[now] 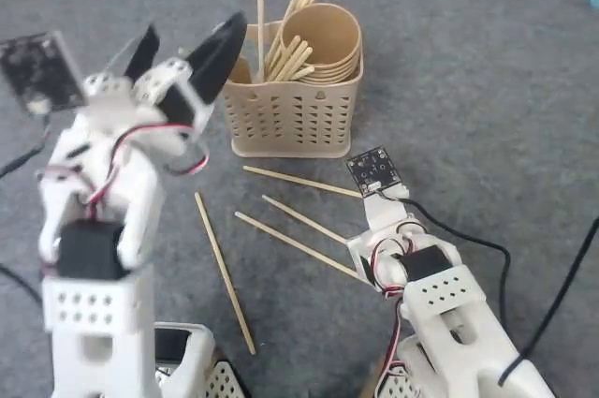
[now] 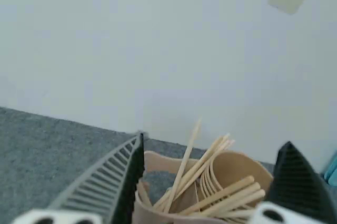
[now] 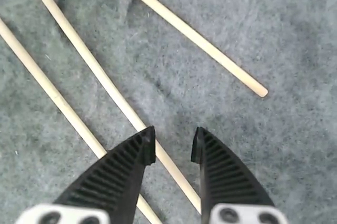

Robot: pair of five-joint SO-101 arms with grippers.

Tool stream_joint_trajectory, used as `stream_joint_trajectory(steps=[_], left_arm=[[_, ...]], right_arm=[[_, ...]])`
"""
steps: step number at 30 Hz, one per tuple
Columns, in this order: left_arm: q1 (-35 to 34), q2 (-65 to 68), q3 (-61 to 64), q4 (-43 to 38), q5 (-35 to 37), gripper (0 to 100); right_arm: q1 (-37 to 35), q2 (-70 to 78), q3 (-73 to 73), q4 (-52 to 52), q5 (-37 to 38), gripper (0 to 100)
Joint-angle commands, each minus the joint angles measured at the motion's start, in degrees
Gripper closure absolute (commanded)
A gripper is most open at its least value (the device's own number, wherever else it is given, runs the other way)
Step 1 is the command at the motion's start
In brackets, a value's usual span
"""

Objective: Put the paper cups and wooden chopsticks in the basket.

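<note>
The grey carpet (image 1: 505,89) is covering the whole table. The left arm (image 1: 103,220) is standing tall at 9 o'clock. Its left gripper (image 1: 192,28) is gaping wide with nothing in it, tips pointing toward 1 o'clock, up near the basket's 10 o'clock corner. The right arm (image 1: 440,304) is crouching low at 5 o'clock, stretching toward 11 o'clock. The right gripper (image 3: 174,132) is hanging close over the carpet, jaws parted a little and gripping nothing, with one chopstick (image 3: 102,74) running under the gap between them. The basket (image 1: 295,122) is standing upright at 12 o'clock. Inside it, a nested stack of paper cups (image 1: 328,37) is leaning on the 3 o'clock side, and a bundle of chopsticks (image 1: 285,56) is poking above the rim on the 9 o'clock side. Three loose chopsticks (image 1: 299,181) are lying slantwise on the carpet at 6 o'clock from the basket, apart from one another. A fourth chopstick (image 1: 225,272) is lying off at 7 o'clock, between the two arms.
</note>
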Motion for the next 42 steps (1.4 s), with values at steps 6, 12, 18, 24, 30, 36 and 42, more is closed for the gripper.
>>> stream_joint_trajectory(steps=[6,12,18,24,30,36,42], left_arm=[[-17.14,-10.55,-2.07,15.82,0.53,62],[-34.99,-10.64,14.73,14.95,0.44,62],[-32.35,-11.08,41.89,-0.88,0.44,62],[-25.49,-10.64,53.93,-9.85,0.26,62],[-23.21,-10.55,54.20,-6.42,-3.60,62],[-21.71,-10.55,54.11,-4.48,-3.69,62],[-21.63,-10.46,54.11,-4.04,-4.48,62]], right_arm=[[0.75,0.22,-0.18,-1.01,0.88,87.6],[0.75,0.22,-0.18,-1.10,1.05,87.6],[0.75,0.22,0.00,-2.59,1.05,87.6],[0.75,0.22,0.09,-2.42,0.79,87.6],[0.84,-0.31,-1.05,1.10,0.70,87.9],[2.07,0.22,-7.38,7.43,0.62,87.9],[3.12,0.31,-14.68,14.29,0.62,87.7]])
